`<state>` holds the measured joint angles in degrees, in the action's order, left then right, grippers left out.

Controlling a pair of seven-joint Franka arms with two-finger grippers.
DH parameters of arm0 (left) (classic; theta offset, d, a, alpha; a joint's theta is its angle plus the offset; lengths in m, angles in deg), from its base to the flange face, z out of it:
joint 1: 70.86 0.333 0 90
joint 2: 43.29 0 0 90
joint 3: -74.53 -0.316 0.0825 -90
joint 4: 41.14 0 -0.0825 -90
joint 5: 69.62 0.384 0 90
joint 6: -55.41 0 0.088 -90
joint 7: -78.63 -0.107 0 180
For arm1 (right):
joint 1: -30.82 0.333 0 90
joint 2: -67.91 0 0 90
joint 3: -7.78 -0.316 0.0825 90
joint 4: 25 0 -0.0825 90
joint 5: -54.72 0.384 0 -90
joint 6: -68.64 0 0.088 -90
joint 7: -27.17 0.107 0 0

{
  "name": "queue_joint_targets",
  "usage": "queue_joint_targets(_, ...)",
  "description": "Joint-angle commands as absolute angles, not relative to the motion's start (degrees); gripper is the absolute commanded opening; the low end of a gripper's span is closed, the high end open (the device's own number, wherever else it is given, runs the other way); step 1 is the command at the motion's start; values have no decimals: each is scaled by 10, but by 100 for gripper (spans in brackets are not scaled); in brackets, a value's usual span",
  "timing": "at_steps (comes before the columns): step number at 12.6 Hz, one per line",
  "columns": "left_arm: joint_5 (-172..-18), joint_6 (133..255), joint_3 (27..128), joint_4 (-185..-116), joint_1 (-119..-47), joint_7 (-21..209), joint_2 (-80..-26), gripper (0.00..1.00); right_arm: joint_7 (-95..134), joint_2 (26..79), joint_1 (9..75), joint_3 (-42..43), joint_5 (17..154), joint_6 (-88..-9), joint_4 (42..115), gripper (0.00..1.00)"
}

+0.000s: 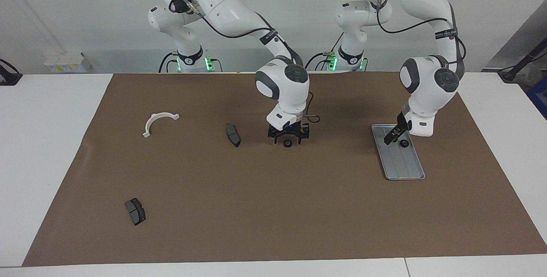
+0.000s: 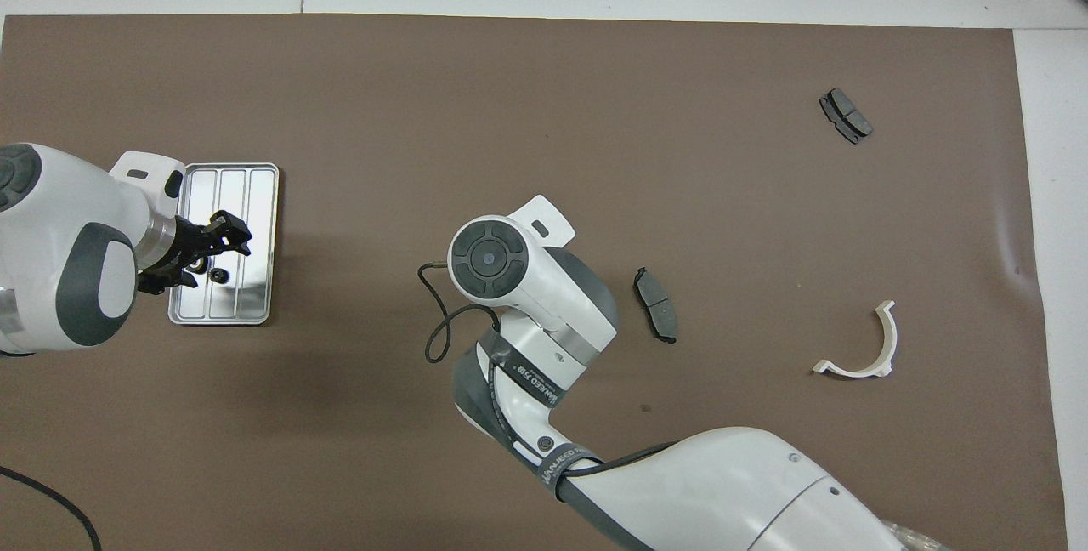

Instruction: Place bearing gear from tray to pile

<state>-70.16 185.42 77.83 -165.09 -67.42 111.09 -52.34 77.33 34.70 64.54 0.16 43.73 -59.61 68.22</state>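
1. Near the middle of the facing frame, the right gripper (image 1: pixel 288 137) hangs low over a small black gear (image 1: pixel 288 143) on the brown mat (image 1: pixel 273 208), beside the nearest brake pad (image 1: pixel 233 134) of the pile.
2. Its fingers are apart.
3. At mid-height, toward the left arm's end of the surface, the left gripper (image 1: pixel 392 135) sits low over the upper end of the tray (image 1: pixel 404 166). Its fingers are apart too.
4. One bearing gear (image 1: pixel 403 142) lies on the tray just beside that gripper.
5. We judge the pick is in hand: centre over the gear, descend straight, avoid the rim and close squarely so it cannot roll along a groove.
6. Then we set it among the pads and the white bracket (image 1: pixel 159 122).
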Motion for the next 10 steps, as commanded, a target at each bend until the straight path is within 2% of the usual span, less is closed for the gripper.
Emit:
queue_joint_targets(1,-690,1875,774,-1681,-676,1133,-497,75,781,349,644,0,430,-601,687,76)
queue_joint_targets(5,-690,1876,774,-1684,-670,1133,-496,69,787,349,644,1,431,-635,703,40)
queue_joint_targets(6,-690,1877,774,-1685,-670,1133,-496,66,801,349,644,1,431,-635,700,19)
queue_joint_targets(7,-689,1879,774,-1686,-669,1134,-497,64,810,349,644,1,431,-635,698,6)
queue_joint_targets(8,-690,1880,774,-1690,-669,1136,-497,61,811,349,643,1,431,-635,695,0)
queue_joint_targets(10,-690,1887,774,-1695,-669,1136,-497,59,812,354,638,3,427,-634,693,0)
